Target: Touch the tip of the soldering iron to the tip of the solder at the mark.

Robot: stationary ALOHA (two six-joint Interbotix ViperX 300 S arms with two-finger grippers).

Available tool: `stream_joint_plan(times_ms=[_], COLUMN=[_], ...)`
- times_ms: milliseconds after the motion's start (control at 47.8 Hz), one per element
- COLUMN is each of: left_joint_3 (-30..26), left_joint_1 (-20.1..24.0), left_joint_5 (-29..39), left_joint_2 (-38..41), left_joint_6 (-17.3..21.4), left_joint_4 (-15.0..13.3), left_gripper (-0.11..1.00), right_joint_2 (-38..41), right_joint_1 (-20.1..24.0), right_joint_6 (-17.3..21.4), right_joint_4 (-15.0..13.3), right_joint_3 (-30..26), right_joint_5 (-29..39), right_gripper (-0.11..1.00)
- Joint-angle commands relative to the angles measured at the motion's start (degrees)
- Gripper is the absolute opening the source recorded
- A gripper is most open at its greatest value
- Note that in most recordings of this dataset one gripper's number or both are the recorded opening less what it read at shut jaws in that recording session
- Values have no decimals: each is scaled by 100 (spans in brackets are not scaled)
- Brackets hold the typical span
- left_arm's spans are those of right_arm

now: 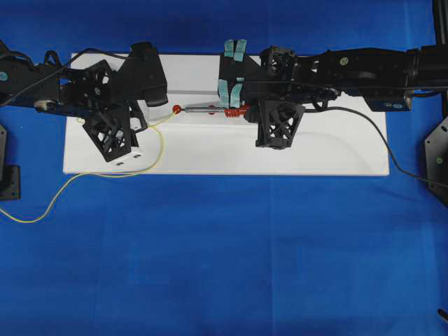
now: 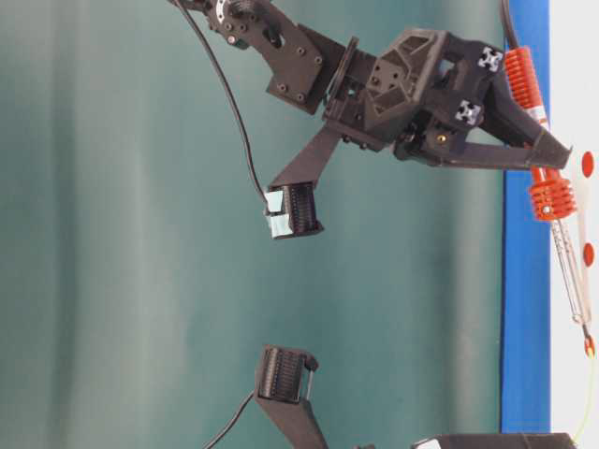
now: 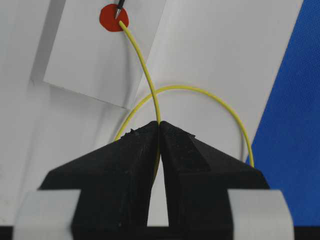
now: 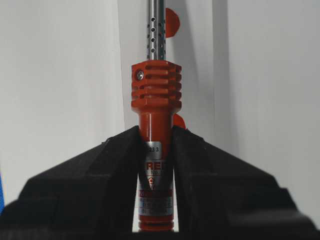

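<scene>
The soldering iron [image 1: 217, 110] lies level over the white board, its red collar [image 4: 155, 85] just ahead of my right gripper [image 4: 155, 131], which is shut on the silver-and-red handle. The shaft [image 2: 573, 281] points at a red mark [image 3: 114, 18], and the iron's dark tip [image 3: 119, 10] rests on that mark. My left gripper [image 3: 159, 122] is shut on the yellow solder [image 3: 142, 65]. The solder's free end reaches the same mark and meets the iron's tip there. In the overhead view the left gripper [image 1: 145, 122] sits left of the mark [image 1: 177, 109] and the right gripper [image 1: 246, 112] right of it.
The white board [image 1: 315, 154] lies on blue cloth. Two teal strips of tape sit on my right arm's wrist camera mount. The solder's slack [image 1: 42, 203] loops off the board to the left. The iron's black cord [image 1: 371, 129] runs right. Other red dots [image 4: 171, 22] lie under the shaft.
</scene>
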Motion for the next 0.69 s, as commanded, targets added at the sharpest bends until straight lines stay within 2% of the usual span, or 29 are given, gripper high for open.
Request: stream_joint_plan(times_ms=[0, 314, 669], left_joint_3=[-105, 0, 255], left_joint_1=[9, 9, 9], left_joint_5=[0, 448, 563], left_joint_2=[-70, -659, -1046], left_joint_6=[18, -9, -9], left_joint_4=[9, 18, 18], left_gripper=[3, 3, 3], right_joint_2=[-79, -70, -79], right_joint_1=[-9, -9, -9], right_joint_6=[9, 0, 0], right_joint_4=[-18, -18, -18], right_joint_3=[-141, -141, -141], right_joint_5=[-26, -26, -26], right_gripper=[7, 7, 7])
